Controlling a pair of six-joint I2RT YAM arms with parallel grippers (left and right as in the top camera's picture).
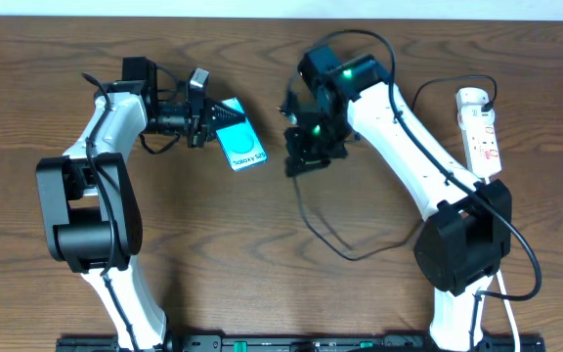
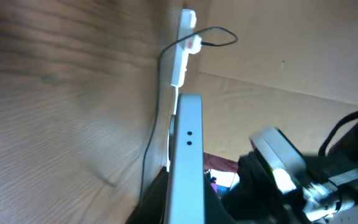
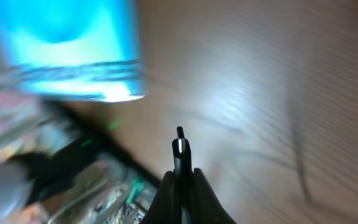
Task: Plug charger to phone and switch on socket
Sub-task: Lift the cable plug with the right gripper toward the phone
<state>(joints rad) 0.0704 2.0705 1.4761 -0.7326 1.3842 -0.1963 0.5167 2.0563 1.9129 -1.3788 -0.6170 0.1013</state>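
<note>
The phone is clamped at its upper left end by the left gripper, whose fingers are closed on it, and it is held slanted over the wooden surface with its turquoise screen facing up. In the left wrist view only its silvery edge is seen, running away from the camera. The charger is held by the right gripper: its small plug tip is pinched between the closed fingers and juts out ahead of them. The tip is near the phone but apart from it, and the phone's lower edge is seen blurred at the upper left of the right wrist view. From the right gripper the black cable is trailed in a loose curve across the surface. The socket is laid at the far right, well apart from both grippers, with the right arm stretched between it and the phone.
</note>
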